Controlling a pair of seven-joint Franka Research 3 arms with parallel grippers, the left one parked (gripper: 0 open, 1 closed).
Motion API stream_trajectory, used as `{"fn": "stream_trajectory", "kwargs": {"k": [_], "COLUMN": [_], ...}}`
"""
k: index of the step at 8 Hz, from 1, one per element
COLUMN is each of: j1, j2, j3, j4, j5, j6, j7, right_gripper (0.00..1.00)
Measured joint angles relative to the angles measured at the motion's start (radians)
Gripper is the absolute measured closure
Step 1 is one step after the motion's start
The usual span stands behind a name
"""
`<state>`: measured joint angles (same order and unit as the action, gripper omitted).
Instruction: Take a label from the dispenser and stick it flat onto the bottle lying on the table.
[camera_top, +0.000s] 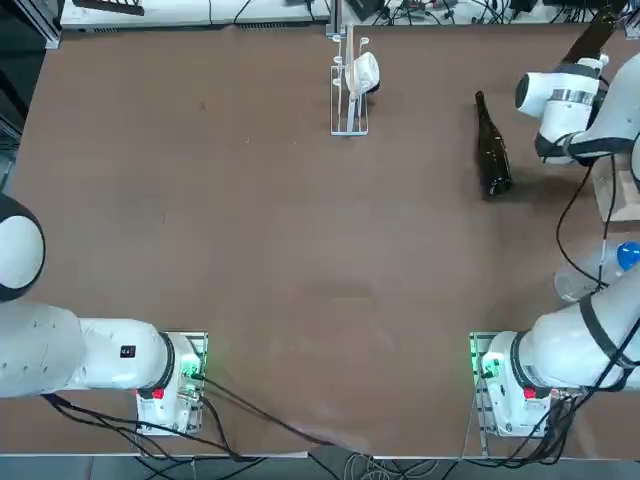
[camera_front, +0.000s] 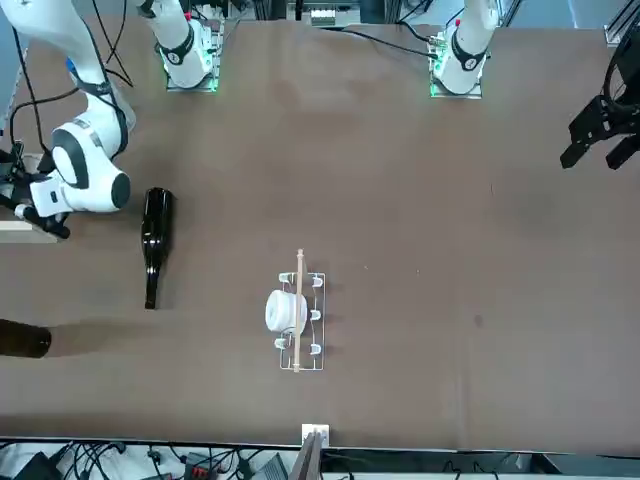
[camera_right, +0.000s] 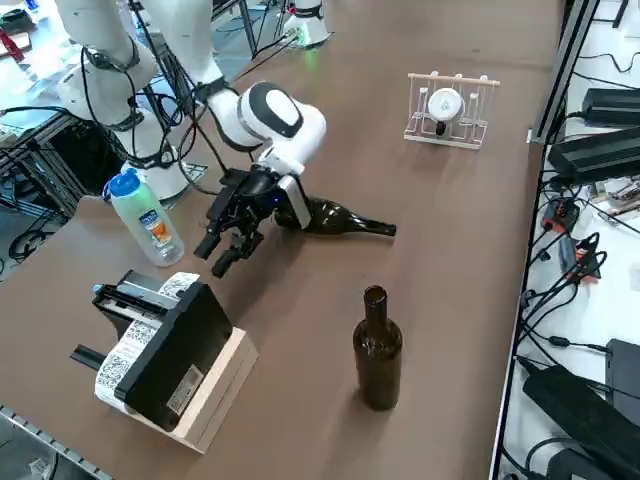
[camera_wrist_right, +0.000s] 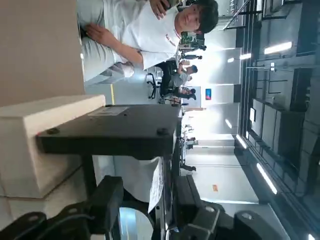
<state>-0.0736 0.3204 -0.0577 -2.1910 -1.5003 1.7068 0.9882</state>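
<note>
The dark bottle (camera_top: 491, 150) (camera_front: 153, 238) (camera_right: 335, 218) lies on its side on the table. A black label dispenser (camera_right: 165, 360) (camera_wrist_right: 120, 131) sits on a pale wooden block near the table's right edge, with a printed white roll on its side. My right gripper (camera_right: 228, 250) (camera_wrist_right: 150, 202) hovers well above the table between the bottle and the dispenser, pointing at the dispenser. A white label (camera_wrist_right: 156, 185) hangs from the dispenser's mouth just beyond my two fingertips. The fingers stand apart just short of the label, and a gap shows before it.
A clear frame (camera_top: 349, 90) (camera_front: 298, 320) (camera_right: 450, 108) holding a white cup stands mid-table at the far side. A second dark bottle (camera_right: 377, 350) stands upright. A clear plastic bottle with a blue cap (camera_right: 145, 220) is close by. A seated person (camera_wrist_right: 145, 35) is beyond the table.
</note>
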Motion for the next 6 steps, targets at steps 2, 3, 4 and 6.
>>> {"fn": "stream_trajectory", "kwargs": {"k": [2, 3, 4, 6], "j1": [-0.009, -0.013, -0.017, -0.022], "j2": [0.000, 0.000, 0.000, 0.000], "j3": [0.000, 0.000, 0.000, 0.000], "j4": [-0.005, -0.009, -0.011, -0.012], "j5": [-0.007, -0.012, -0.016, -0.027], "j6": [-0.010, -0.011, -0.011, -0.013], "j7": [0.000, 0.000, 0.000, 0.000], "right_gripper": [0.42, 0.44, 0.47, 0.50]}}
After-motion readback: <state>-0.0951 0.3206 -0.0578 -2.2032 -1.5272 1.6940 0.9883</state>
